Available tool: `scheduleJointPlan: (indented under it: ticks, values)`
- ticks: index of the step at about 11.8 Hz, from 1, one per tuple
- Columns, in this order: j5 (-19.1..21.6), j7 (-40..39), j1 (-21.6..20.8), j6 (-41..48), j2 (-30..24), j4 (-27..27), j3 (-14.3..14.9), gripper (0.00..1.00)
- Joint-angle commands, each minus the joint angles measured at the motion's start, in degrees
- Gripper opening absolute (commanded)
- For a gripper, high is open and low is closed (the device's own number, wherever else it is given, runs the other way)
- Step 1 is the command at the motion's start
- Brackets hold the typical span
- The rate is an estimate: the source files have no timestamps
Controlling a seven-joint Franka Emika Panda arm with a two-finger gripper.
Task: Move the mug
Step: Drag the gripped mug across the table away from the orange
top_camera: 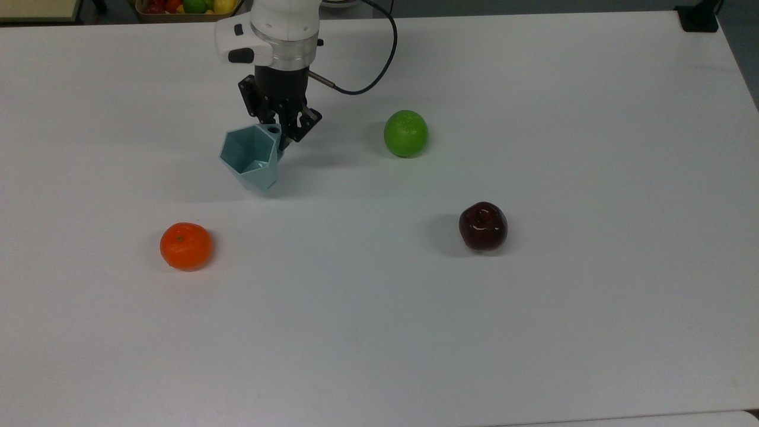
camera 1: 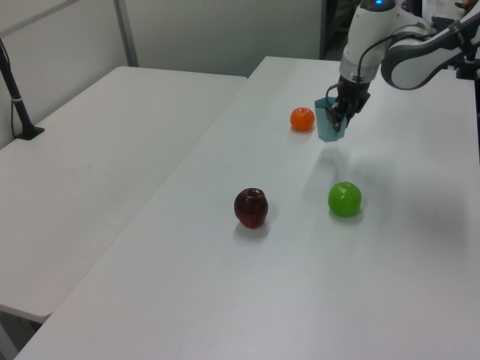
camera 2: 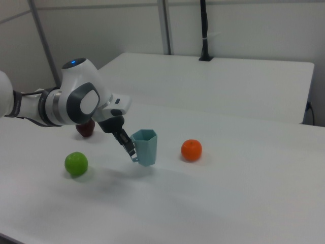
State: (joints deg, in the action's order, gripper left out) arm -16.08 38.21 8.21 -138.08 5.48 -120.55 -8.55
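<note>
Gripper (top_camera: 283,131) clamped on the handle side of the mug (top_camera: 251,156), fingers pinching the small handle. Same gripper (camera 2: 130,147) seen in the right view at the mug's (camera 2: 146,146) near-left edge, and in the left view (camera 1: 342,114) at the mug's (camera 1: 328,123) upper right. Mug pale teal, faceted, hexagonal rim, tilted in the top view with its opening facing up and toward the top view's left; held clear of the white table (top_camera: 533,332), with a soft shadow below it in the right view. Sits between the orange fruit (top_camera: 185,245) and the green apple (top_camera: 405,133) in the top view, apart from both. Dark red apple (top_camera: 483,226) well off toward the top view's right. Black cable (top_camera: 379,53) looping from the wrist. Basket of fruit (top_camera: 187,7) beyond the table's far edge, top left in the top view. No readable writing, brand or label on mug, arm or table.
</note>
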Motion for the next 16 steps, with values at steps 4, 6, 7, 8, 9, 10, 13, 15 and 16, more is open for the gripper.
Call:
scheduleJointPlan:
  ticks: [4,6,7,8,9,10,13,15,16]
  values:
    - [4.65,-16.39,3.65,-1.31,-8.55,-12.5,-1.47,0.03]
    - [4.74,-21.05,3.74,-0.26,-9.78,-14.79,-1.38,0.03]
    - [4.83,-22.38,3.74,0.35,-9.96,-15.23,-1.38,0.03]
    - [4.83,-24.04,3.74,1.14,-10.13,-15.41,-1.38,0.03]
    - [4.83,-26.06,3.92,2.63,-10.14,-15.41,-1.38,0.04]
    - [5.0,-27.47,3.92,4.47,-10.14,-15.41,-1.38,0.1]
    - [5.09,-28.45,3.92,7.13,-10.14,-15.15,-1.38,0.81]
    - [5.09,-28.72,3.83,7.57,-10.05,-15.15,-1.38,1.0]
    - [5.09,-28.81,3.83,7.57,-10.05,-15.15,-1.29,1.0]
